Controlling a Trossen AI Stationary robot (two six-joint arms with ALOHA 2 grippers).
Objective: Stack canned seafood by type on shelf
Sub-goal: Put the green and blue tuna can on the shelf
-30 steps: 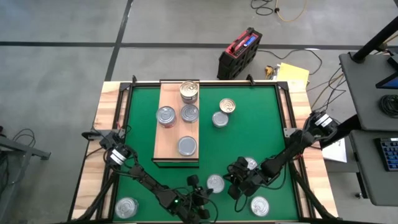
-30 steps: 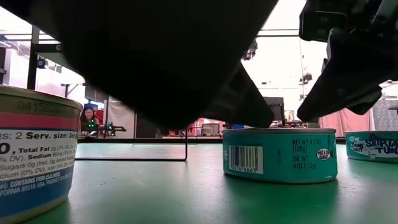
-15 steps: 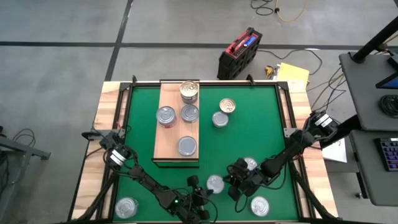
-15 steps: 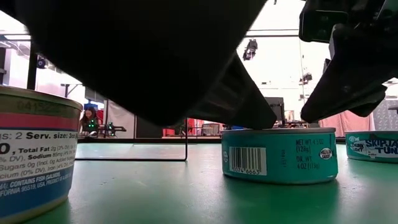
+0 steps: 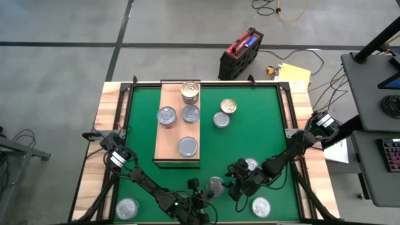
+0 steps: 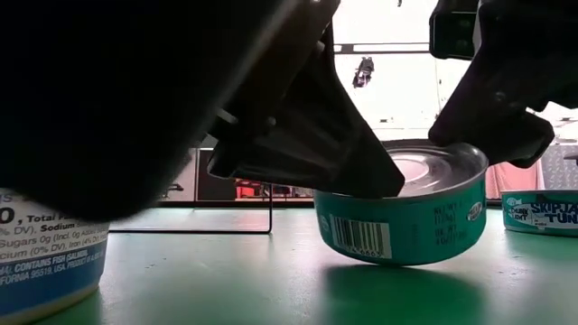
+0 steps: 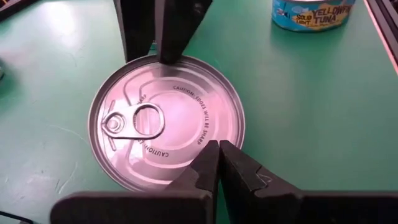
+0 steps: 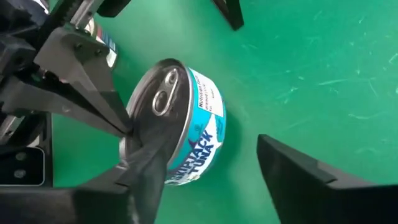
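Both grippers are crowded around one teal tuna can (image 5: pixel 214 185) at the near edge of the green mat (image 5: pixel 250 137), a bit in front of the shelf (image 5: pixel 169 134). The can is tipped, one edge lifted off the mat in the low view (image 6: pixel 402 212). The left gripper (image 7: pixel 217 155) has its fingers pressed together, tips right at the can's silver lid (image 7: pixel 166 121) rim. The right gripper (image 8: pixel 205 168) has its jaws spread wide, one finger (image 8: pixel 149 162) against the lid side, the other clear of the can. Four cans sit on the shelf, two more beside it, and a few loose ones are near the front edge
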